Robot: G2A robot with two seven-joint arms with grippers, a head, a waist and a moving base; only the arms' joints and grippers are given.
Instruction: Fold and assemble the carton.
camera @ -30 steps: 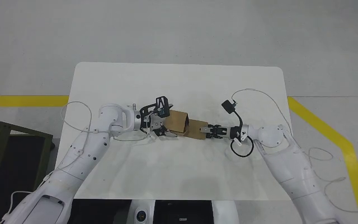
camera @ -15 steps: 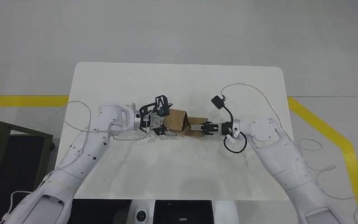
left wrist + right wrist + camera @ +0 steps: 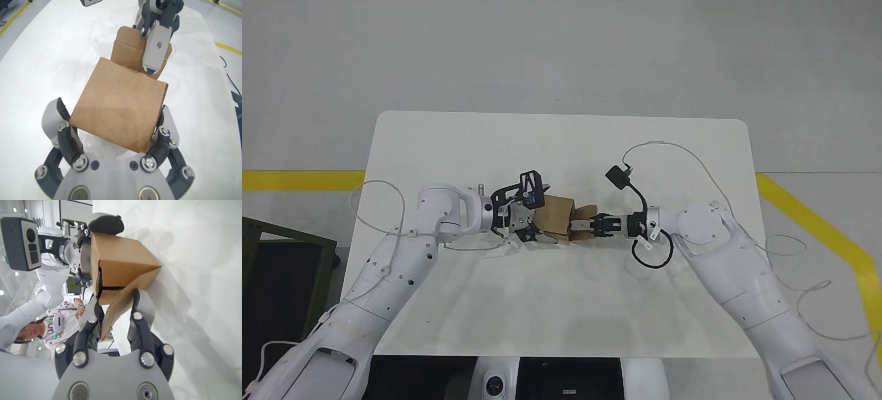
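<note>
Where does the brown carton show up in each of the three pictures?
Top view: the carton in the middle of the table.
Left wrist view: between the open fingers of the left gripper.
Right wrist view: just beyond the right gripper, flap toward it.
Shared landmark: the left gripper on the carton's end.

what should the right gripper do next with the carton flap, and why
Probably swing the loose cardboard flap inward with the right gripper, toward the open end. The left gripper sits open around the opposite end of the brown cardboard carton, while the flap, pinched in the right gripper, stands angled out from the opening.
</note>
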